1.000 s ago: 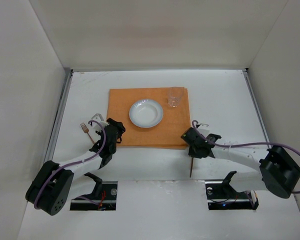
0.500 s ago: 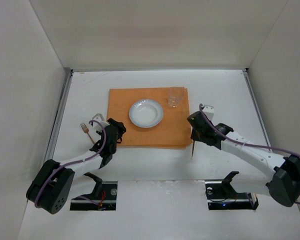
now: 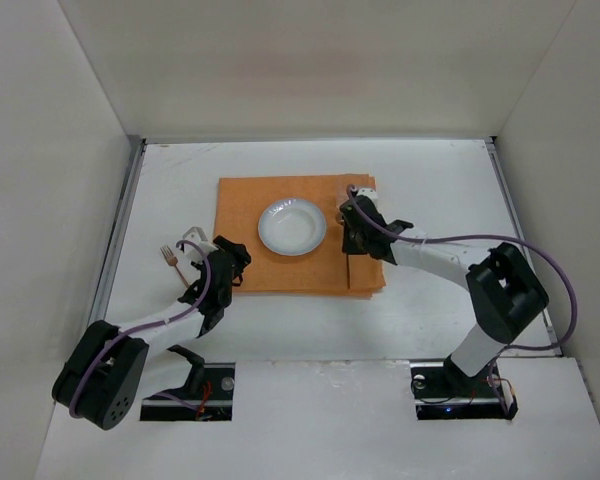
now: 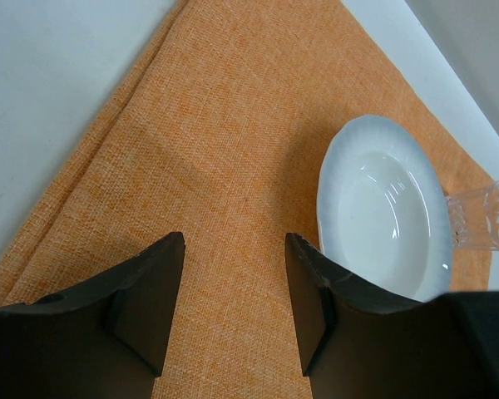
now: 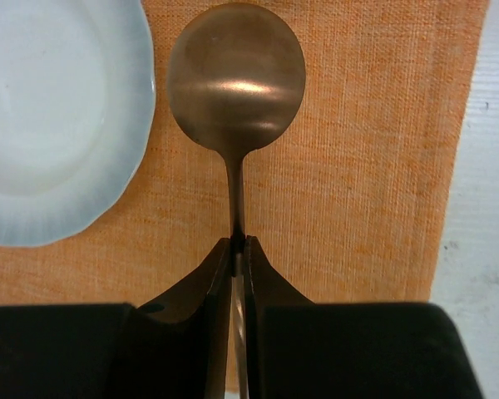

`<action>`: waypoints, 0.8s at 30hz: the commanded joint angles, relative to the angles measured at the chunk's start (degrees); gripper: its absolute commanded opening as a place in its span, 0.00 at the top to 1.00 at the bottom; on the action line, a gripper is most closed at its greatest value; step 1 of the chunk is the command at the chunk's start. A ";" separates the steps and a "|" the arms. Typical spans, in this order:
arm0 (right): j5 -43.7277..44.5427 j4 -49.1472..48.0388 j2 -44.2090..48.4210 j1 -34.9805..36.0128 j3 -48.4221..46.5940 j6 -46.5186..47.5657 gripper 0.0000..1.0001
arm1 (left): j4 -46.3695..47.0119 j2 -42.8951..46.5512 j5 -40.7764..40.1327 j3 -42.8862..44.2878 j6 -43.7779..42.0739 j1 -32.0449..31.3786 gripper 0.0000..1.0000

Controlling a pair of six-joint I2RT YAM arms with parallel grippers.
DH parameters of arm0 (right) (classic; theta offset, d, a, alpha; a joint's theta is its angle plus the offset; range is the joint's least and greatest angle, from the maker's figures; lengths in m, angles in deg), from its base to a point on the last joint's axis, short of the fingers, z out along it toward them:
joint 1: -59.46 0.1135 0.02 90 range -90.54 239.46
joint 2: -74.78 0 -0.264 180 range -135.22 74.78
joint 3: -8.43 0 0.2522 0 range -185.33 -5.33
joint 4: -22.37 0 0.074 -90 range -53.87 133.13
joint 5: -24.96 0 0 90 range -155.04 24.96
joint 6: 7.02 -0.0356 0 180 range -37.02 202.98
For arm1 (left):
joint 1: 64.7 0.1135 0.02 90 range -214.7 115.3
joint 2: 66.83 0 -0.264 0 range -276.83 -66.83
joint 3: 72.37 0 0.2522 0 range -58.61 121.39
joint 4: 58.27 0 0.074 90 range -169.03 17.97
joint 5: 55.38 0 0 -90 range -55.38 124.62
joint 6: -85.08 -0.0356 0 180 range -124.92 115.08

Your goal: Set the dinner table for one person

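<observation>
Right hand [image 5: 239,249]: clamped on the thin handle of a bronze metal spoon [image 5: 236,79], bowl ahead over orange woven cloth placemat [image 5: 358,166]. White scalloped ceramic dish [image 5: 50,116] ahead-left. Left hand [image 4: 233,274]: fingers apart, nothing between. Large matte white counter [image 3: 450,190] lies under both hands.

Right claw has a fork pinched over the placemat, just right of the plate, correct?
Not quite. The right claw is shut on a spoon, not a fork; the right wrist view shows its round bowl plainly. The rest holds: it is over the orange placemat, just right of the white plate.
</observation>
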 commanded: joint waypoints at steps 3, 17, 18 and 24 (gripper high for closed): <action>-2.21 -7.00 -2.41 -2.73 -2.48 1.17 0.88 | 2.21 0.90 0.54 -0.53 0.14 0.39 0.50; -3.44 -10.61 -7.95 -3.79 -0.99 0.29 0.84 | 2.21 1.60 0.19 -0.53 -0.30 0.75 0.50; -3.44 -10.70 -7.61 -3.79 -0.73 0.11 0.82 | 2.21 1.95 -0.07 -0.53 -0.65 0.66 0.50; -3.53 -12.36 -1.99 -3.70 2.78 0.37 0.48 | 2.83 0.99 -1.04 -0.44 -2.49 1.01 0.50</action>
